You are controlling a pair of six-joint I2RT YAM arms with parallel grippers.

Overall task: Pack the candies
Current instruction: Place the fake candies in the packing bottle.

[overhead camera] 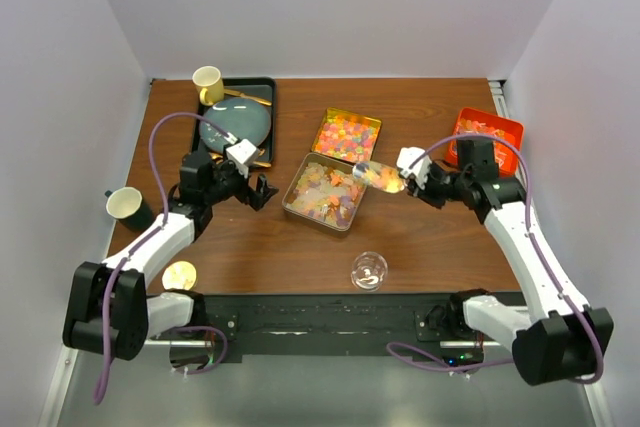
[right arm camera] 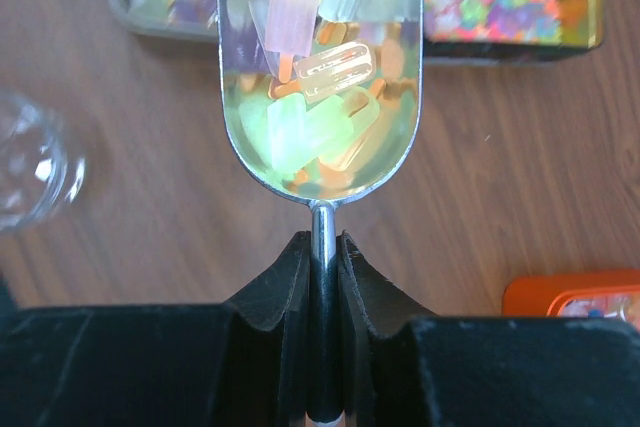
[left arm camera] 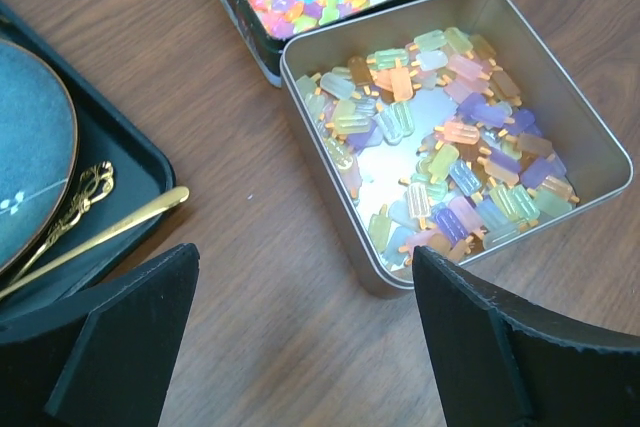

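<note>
Right gripper (right arm camera: 320, 252) on scoop (right arm camera: 320, 209); candies (right arm camera: 300, 132) aboard, long axis leftward toward tin (overhead camera: 322, 209)

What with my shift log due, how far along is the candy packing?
Done: nothing looks packed; the jar looks empty and the gold lid lies apart. In hand: the right tool grips a scoop loaded with candies, just off the silver tin; the left tool hangs open. Left: tip the load into the jar, probably scoop more, then lid it.
</note>
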